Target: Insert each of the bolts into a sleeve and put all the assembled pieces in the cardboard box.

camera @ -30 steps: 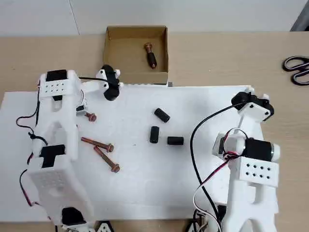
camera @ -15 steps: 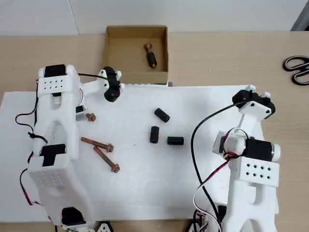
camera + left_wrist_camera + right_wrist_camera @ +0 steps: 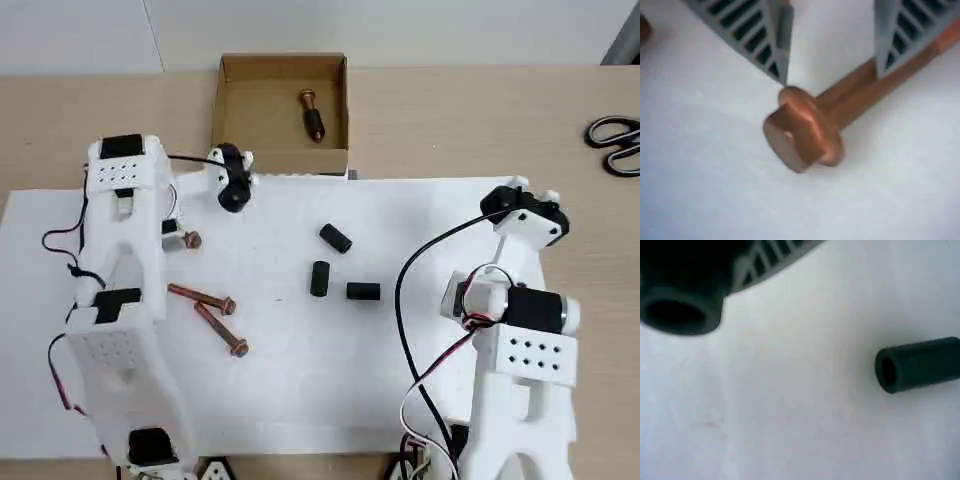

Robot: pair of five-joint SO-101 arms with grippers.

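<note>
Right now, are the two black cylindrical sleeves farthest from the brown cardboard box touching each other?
Apart. The high view shows a plain strip of white foam sheet between the left sleeve and the right sleeve.

The copper-coloured metal bolt [image 3: 805,130] has a smooth, softly reflective sheen, brightest on its flanged head. The short black tubular sleeves [image 3: 335,238] look matt, like rubber or plastic. The brown cardboard box [image 3: 232,110] is plain, unglazed board. The white sheet [image 3: 300,400] looks matt and finely grained. The light wooden tabletop [image 3: 450,120] is smooth, and the white plastic arm shells [image 3: 115,375] are matt.
</note>
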